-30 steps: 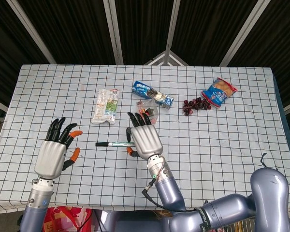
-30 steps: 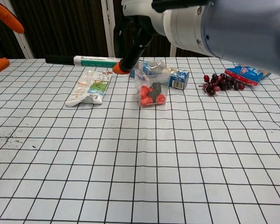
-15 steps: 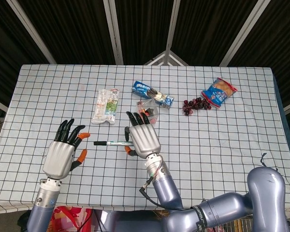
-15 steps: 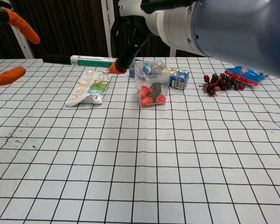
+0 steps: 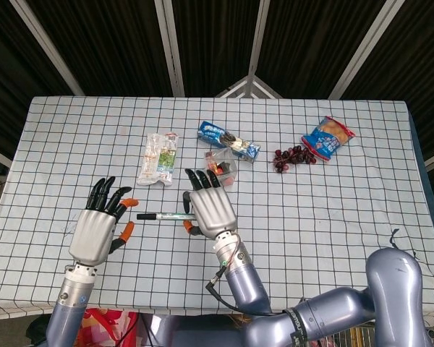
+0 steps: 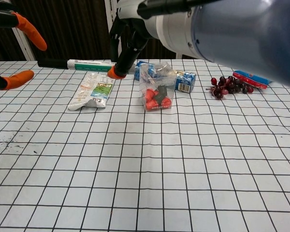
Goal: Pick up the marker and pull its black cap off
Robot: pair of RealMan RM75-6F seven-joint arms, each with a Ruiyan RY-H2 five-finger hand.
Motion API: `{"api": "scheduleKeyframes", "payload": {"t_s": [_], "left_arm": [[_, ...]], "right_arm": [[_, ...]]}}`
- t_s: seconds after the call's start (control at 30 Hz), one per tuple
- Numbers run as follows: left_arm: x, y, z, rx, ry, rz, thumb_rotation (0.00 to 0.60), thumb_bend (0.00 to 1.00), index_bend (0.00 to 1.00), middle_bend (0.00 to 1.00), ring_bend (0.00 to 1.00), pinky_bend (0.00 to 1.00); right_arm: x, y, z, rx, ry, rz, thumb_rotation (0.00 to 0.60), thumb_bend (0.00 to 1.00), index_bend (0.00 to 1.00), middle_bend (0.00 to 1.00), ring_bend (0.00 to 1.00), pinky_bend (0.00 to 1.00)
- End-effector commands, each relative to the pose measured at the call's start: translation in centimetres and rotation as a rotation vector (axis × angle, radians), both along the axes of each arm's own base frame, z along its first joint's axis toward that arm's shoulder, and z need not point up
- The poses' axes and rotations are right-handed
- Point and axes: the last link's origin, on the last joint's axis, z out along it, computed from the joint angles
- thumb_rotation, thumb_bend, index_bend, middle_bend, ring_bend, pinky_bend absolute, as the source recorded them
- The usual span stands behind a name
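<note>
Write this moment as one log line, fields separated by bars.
right hand holds marker | black cap on | left hand open beside cap | phase: pre-grasp

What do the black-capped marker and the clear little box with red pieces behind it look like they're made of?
The white-barrelled marker with its black cap, held in the right hand, looks like smooth hard plastic, judging by its even, slightly shiny surface. The clear box seems thin, glossy transparent plastic, since the red pieces show through; whether rigid or soft is unclear.

Lighting: bright, even, overhead; shadows faint. Background dark. Head view sharp. Chest view: near arm (image 6: 222, 29) oversized, softly blurred.
</note>
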Motion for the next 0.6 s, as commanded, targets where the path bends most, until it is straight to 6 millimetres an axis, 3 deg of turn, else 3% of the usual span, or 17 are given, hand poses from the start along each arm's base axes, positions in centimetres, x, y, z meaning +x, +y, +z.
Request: {"api": "scheduleKeyframes", "payload": {"t_s": [0.03,0.6], "left_arm": [[0.2,0.0,-0.1,0.001,-0.004,-0.008,0.600,0.49,0.39,0.21,0.00,0.01],[1.2,0.2,-1.2,-0.003,0.002,-0.035,0.600,0.49,0.45,0.24,0.00,0.01]], "right_arm": [[0.1,0.0,0.0,0.000,0.001,0.001,0.600,0.36,0.75,0.07,0.06,0.00],[-0.2,0.0,-0.3,0.010,-0.004,-0.005,0.600,0.36,0.75,0.07,0.06,0.00]]}}
